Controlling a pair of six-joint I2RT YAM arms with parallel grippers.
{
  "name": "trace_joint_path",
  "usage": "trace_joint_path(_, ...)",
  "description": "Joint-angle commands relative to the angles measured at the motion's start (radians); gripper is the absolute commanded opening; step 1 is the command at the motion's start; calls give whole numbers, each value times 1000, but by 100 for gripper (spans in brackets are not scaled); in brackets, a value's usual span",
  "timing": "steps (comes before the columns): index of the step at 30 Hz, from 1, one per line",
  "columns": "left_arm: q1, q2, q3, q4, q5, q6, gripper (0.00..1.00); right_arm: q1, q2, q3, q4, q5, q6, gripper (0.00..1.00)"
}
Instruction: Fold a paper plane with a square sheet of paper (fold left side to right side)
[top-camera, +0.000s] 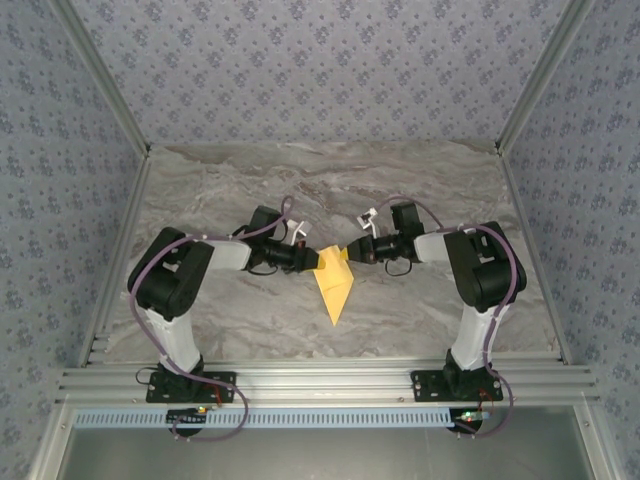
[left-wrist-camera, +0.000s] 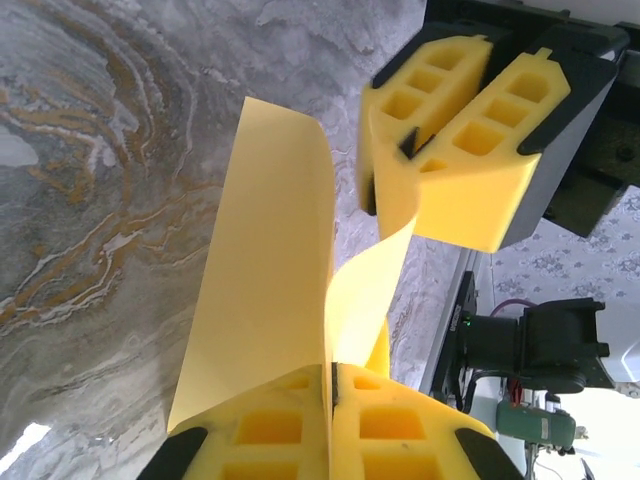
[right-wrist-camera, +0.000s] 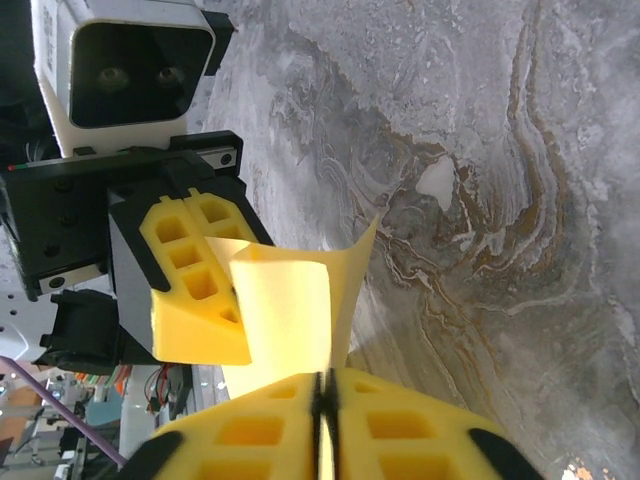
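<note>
Top external: left gripper (top-camera: 314, 260) clamps and right gripper (top-camera: 351, 251) is still closing on my yellow-orange paper sheet (top-camera: 335, 290) in the middle of the view. Probably lifting its flap to fold.

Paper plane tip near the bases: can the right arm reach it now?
Probably not yet. The table by the tip looks free, but the right end effector is still closing on the paper plane, at its far edge, opposite the left end effector.
</note>
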Motion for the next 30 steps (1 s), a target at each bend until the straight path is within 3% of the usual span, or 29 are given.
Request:
trace_joint_path(1, 5, 23, 32, -2, 29, 36, 0, -10, -33, 1, -58, -8, -32, 10)
trace_joint_path(5, 8, 35, 45, -15, 30, 47, 0, -12, -50, -2, -94, 9, -50, 9)
trace_joint_path(7, 9, 38, 51, -23, 31, 54, 0, -15, -53, -6, -98, 1, -50, 17)
trace_joint_path(12, 11, 46, 55, -39, 32, 65, 0, -14, -53, -8, -118, -18, -54, 22)
trace_joint_path(15, 10, 52, 57, -41, 32, 67, 0, -13, -51, -6, -132, -21, -61, 22)
trace_joint_path(19, 10, 57, 61, -42, 30, 68, 1, -11, -50, 5, -165, -13, -76, 14)
trace_joint_path(23, 11, 44, 69, -52, 23, 72, 16, -9, -57, 11, -192, 14, -74, 0)
trace_joint_path(25, 16, 22, 73, -85, -16, 86, 29, -10, -72, 10, -210, 51, -63, 0)
trace_joint_path(30, 40, -106, 51, -187, -159, 134, 47, -10, -138, -7, -241, 132, 12, 0)
